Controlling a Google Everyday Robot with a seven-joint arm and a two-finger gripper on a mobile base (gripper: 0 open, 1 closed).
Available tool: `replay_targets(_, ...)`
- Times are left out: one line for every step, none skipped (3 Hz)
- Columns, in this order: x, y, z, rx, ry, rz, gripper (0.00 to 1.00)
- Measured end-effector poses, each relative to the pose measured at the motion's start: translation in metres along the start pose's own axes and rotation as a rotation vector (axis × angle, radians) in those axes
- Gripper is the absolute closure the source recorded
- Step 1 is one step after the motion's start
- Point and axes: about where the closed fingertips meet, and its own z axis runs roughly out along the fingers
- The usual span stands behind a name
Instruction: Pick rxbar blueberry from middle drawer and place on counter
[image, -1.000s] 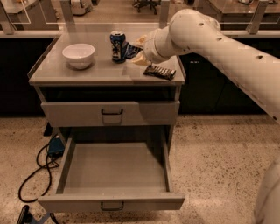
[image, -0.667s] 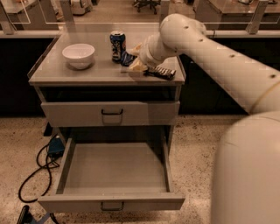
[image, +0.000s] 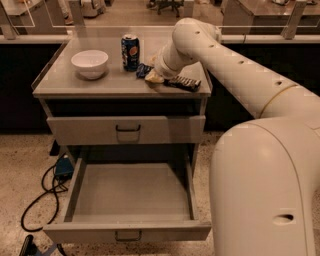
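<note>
Here we see the tool (image: 151, 76) low over the tabletop (image: 75, 86), right of its middle; whether it is spread or pinching anything we cannot tell. The rxbar blueberry (image: 143, 69) lies at the tool's tip, just right of the blue soda can (image: 130, 52). A dark ridged packet (image: 183, 83) lies near the right edge and a white bowl (image: 90, 63) near the left. The middle drawer (image: 130, 197) stands pulled out below.

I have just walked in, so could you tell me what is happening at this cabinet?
The robot's tool is down on the pale grey counter, beside a blue soda can and next to a small dark blue bar. The wide grey metal drawer below stands open, its floor bare. A white bowl sits farther left.
</note>
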Motion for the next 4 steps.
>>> replay_targets(0.0,0.0,0.0,0.0,0.0,0.0,0.81)
replay_targets(0.0,0.0,0.0001,0.0,0.0,0.0,0.58)
replay_targets(0.0,0.0001,0.0001,0.0,0.0,0.0,0.34)
replay_targets(0.0,0.0001,0.0001,0.0,0.0,0.0,0.11)
